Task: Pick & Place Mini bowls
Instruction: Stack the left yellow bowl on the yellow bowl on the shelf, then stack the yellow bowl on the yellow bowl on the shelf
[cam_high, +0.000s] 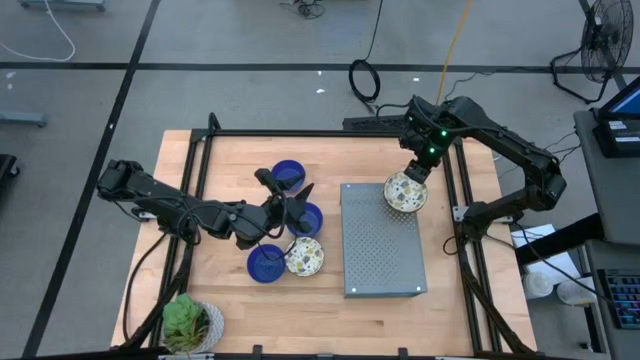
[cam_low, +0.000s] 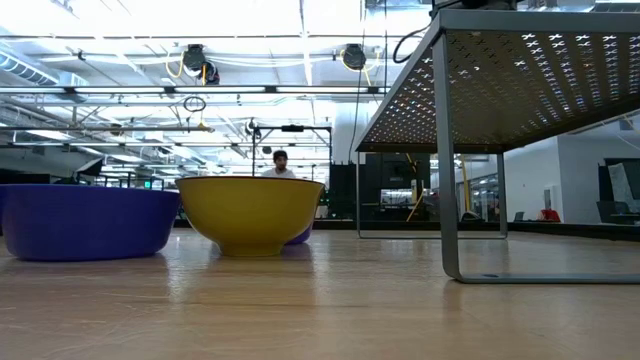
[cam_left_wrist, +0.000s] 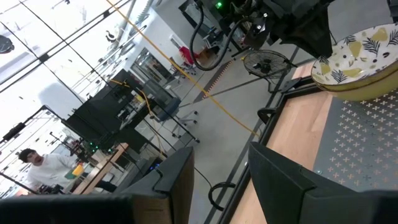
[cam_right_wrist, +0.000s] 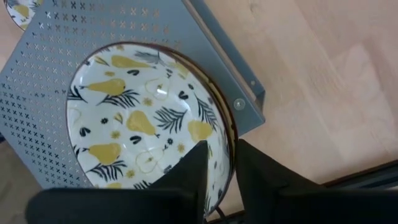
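Cream pear-print bowl (cam_right_wrist: 146, 118) sits on perforated grey shelf (cam_high: 380, 245), right gripper (cam_right_wrist: 219, 163) jaws loosely astride its rim—open fully, lift straight up; left gripper (cam_left_wrist: 217, 180), beside the shelf, open, empty.

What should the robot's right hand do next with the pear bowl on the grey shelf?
Probably open wider and lift away. The pear-patterned bowl already sits flat on the grey perforated shelf, near its corner, and the right hand straddles the bowl's rim with its fingers slightly apart, so letting go fully looks like the next step.
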